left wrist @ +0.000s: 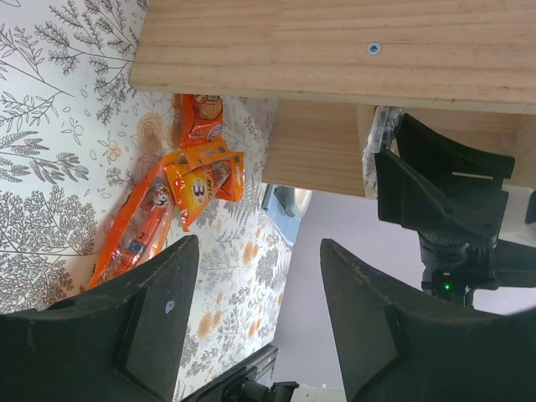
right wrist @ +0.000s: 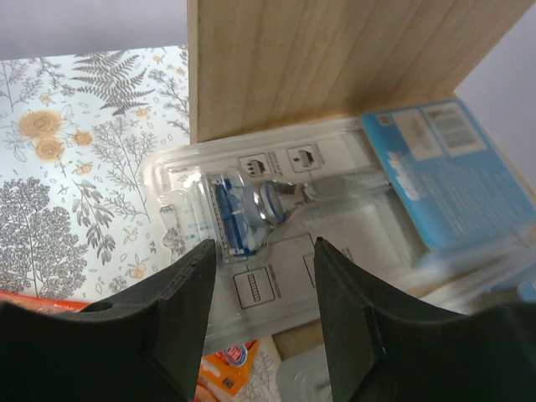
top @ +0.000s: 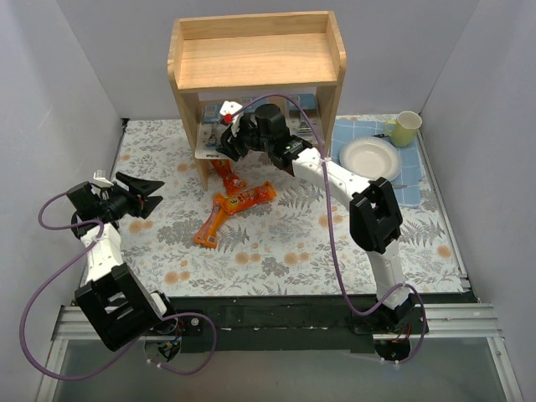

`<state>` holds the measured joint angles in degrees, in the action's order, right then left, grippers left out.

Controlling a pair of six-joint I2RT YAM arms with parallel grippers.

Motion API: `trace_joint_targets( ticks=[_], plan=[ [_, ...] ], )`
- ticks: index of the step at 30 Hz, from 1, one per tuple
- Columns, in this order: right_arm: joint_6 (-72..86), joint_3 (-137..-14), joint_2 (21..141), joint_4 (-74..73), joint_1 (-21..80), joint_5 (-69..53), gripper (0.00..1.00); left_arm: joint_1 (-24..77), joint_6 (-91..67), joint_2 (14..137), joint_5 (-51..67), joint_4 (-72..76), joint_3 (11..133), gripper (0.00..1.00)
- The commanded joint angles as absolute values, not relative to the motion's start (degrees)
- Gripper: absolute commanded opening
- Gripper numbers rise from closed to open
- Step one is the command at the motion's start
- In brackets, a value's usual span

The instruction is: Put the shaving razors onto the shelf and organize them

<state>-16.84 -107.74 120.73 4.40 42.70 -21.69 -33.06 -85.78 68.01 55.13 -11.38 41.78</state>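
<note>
Right fingers flank razor pack, obscured overhead.

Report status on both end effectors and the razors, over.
Left end effector open, empty. Right end effector open, over a razor pack lying flat on the shelf lower tier. Orange snack packets on the table in front.

The shelf hides most of the razor packs beneath.

The top view looks down on the table, with the shelf at upper centre. The left wrist view, rolled sideways, faces it from farther off. The right wrist view sits close over a razor pack, and both wrist views catch the orange packets.
</note>
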Motion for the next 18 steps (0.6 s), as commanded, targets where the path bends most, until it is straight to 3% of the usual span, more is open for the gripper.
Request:
trace_joint_targets(
  ticks=[1,18],
  plan=[
    [-18.1,-112.67,123.57,5.1,42.19,-23.72,0.58,-33.31,-84.03,67.41,55.99,-11.16,42.45,0.59],
    [-10.63,-123.31,132.36,4.13,36.3,-37.52,0.46,-33.31,-80.86,69.87,54.84,-12.13,43.77,0.6]
  ],
)
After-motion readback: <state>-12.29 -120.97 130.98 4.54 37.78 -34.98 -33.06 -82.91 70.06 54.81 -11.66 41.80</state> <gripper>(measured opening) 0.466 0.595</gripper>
